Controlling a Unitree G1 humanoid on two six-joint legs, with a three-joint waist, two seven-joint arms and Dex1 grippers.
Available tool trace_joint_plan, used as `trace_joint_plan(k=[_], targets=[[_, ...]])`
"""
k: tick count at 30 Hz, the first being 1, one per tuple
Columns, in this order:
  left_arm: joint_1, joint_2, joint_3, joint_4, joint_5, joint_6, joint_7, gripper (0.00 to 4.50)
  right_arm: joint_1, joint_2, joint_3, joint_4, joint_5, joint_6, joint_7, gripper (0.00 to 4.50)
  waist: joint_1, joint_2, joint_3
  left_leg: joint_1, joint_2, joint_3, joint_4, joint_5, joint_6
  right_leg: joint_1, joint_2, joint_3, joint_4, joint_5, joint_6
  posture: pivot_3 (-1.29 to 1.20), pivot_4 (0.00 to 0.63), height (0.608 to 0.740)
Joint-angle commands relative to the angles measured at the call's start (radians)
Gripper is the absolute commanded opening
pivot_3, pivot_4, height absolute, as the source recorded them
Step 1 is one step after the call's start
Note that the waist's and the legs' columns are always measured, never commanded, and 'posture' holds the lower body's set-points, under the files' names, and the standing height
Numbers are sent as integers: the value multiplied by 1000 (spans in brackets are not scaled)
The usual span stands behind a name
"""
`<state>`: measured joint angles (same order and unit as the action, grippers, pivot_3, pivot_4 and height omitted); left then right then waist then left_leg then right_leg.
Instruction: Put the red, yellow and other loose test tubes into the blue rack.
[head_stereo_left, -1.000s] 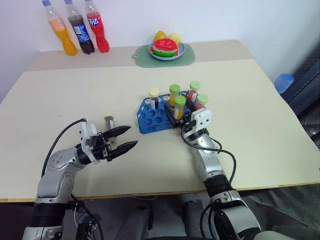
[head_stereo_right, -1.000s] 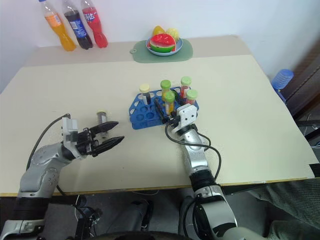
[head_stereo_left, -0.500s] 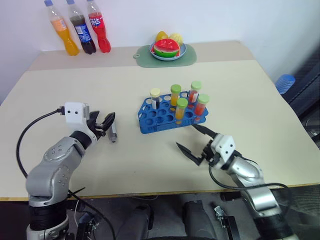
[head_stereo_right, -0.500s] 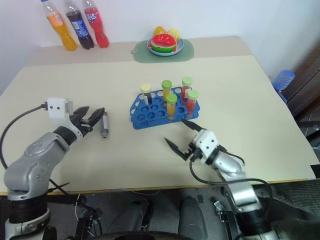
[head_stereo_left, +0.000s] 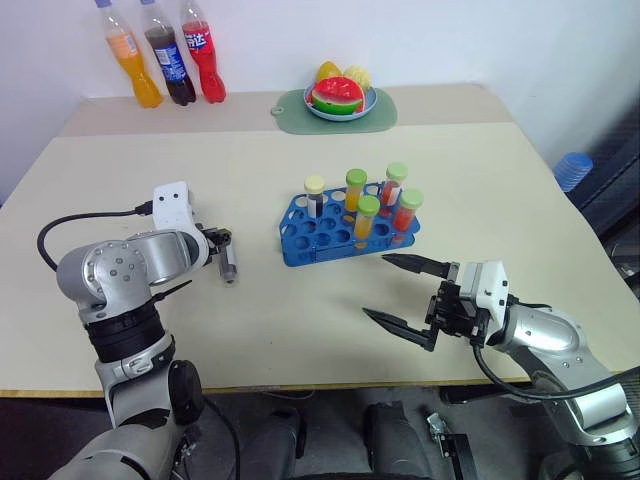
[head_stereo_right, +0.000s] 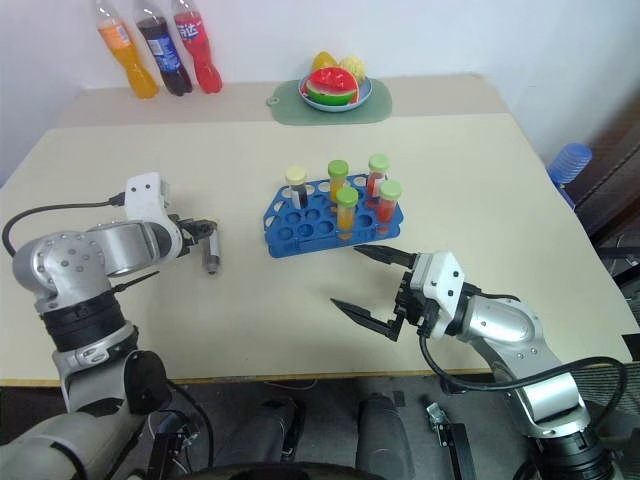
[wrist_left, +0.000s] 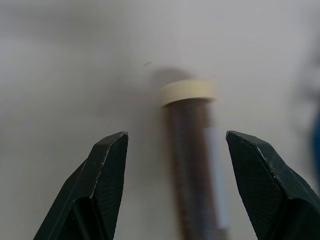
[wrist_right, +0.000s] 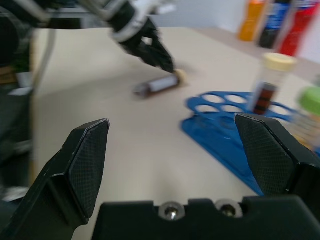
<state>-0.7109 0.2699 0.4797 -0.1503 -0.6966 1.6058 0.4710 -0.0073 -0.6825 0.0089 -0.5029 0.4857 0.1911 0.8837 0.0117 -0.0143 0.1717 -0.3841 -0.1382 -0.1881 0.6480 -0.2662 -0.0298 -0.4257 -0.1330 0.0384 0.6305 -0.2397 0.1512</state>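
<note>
A dark brown test tube (head_stereo_left: 228, 264) with a cream cap lies on the table left of the blue rack (head_stereo_left: 322, 240). My left gripper (head_stereo_left: 220, 240) hangs just over it, open, with a finger on either side and a gap to each, as the left wrist view shows around the tube (wrist_left: 192, 165). Several capped tubes stand upright in the rack, among them a red one (head_stereo_left: 405, 210) and a yellow one (head_stereo_left: 355, 190). My right gripper (head_stereo_left: 392, 290) is held level in front of the rack, wide open and holding nothing.
Three soda bottles (head_stereo_left: 165, 55) stand at the back left. A green mat with a fruit plate (head_stereo_left: 340, 100) lies at the back middle. A blue object (head_stereo_left: 570, 165) sits beyond the table's right edge.
My right gripper has drawn back from the rack toward the front edge, its fingers empty. My left gripper has turned downward and moved forward over the lying tube.
</note>
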Motion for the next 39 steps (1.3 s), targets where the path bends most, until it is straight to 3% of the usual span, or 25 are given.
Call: trace_joint_plan(k=[1, 8, 11, 14, 15, 19, 22, 25, 27, 29, 31, 34, 39], targets=[[-56, 17, 1, 67, -60, 9, 116, 3254, -44, -21, -30, -3, 25, -10, 49, 4416, 3, 0, 0, 0, 0, 0, 0, 0, 0, 0, 0, 0, 0, 0, 0, 0, 150, 740], [-142, -37, 20, 271, -70, 9, 241, 3254, -88, -16, -20, 50, -5, -26, 77, 4416, 4, -2, -1, 0, 0, 0, 0, 0, 0, 0, 0, 0, 0, 0, 1, 0, 150, 740], [-161, -55, 44, 352, -42, 9, 272, 2420, -95, -13, -19, 57, -13, -30, 81, 4500, 3, -1, -1, 0, 0, 0, 0, 0, -1, 0, 0, 0, 0, 0, 1, 0, 150, 740], [-166, -63, 51, 383, -17, 9, 270, 1029, -100, -15, -19, 64, -22, -38, 87, 4500, 3, -1, -2, 0, 0, 1, 0, 0, -1, -1, 0, 0, 0, 0, 1, 0, 150, 740], [-168, -70, 63, 387, -8, 9, 274, 780, -101, -14, -20, 64, -23, -38, 87, 4500, 3, -1, -2, 0, 0, 1, 0, 0, -1, 0, -1, 0, 1, 1, 1, 0, 150, 740], [-151, -79, 78, 310, -48, 9, 257, 773, -99, -11, -25, 70, -30, -46, 90, 4500, 3, -1, -3, 1, 0, 2, 1, 0, -1, 0, -1, 1, 1, 1, 1, 0, 150, 740], [-106, -35, 16, 201, -165, 9, 188, 773, -96, -9, -25, 75, -35, -52, 90, 4500, 1, -1, -2, 0, 0, 2, 0, 0, -1, -1, -1, 1, 1, 1, 1, 0, 150, 740], [-37, 7, -31, -25, -178, -1, 67, 773, -94, -5, -28, 77, -33, -53, 85, 4500, 1, -2, -2, -1, 0, 2, 1, 0, -1, -2, -1, 1, 1, 1, 1, 0, 150, 740], [34, 63, -97, -166, -158, -122, -64, 773, -93, -1, -28, 80, -35, -55, 82, 4500, 1, -3, -1, -2, 0, 2, 1, 0, -1, -3, -1, 2, 1, 1, 1, 0, 150, 740], [171, 136, -218, -317, -44, -556, -442, 773, -89, 4, -27, 79, -37, -54, 77, 4500, -4, -2, -2, -2, 0, 4, 0, 0, -1, -3, 0, 2, 1, 1, 1, 0, 150, 740], [249, 89, -194, -344, -116, -771, -741, 773, -85, 7, -28, 78, -40, -56, 73, 4500, 3, -1, -2, -1, 2, 10, -1, 0, -1, -4, 0, 4, 0, 1, 0, 0, 150, 740], [283, 103, -297, -319, 51, -929, -752, 773, -71, 7, -32, 73, -48, -61, 68, 4500, 15, -1, -2, -1, 3, 12, 1, 0, 0, -1, 0, 3, -3, 3, -2, 0, 150, 740], [279, 47, -421, -220, 171, -1144, -860, 773, -54, -9, -47, 61, -48, -57, 67, 4500, 27, -2, -2, 0, 4, 15, 1, -4, 6, -1, 0, 5, -4, 3, -2, 0, 150, 740]])
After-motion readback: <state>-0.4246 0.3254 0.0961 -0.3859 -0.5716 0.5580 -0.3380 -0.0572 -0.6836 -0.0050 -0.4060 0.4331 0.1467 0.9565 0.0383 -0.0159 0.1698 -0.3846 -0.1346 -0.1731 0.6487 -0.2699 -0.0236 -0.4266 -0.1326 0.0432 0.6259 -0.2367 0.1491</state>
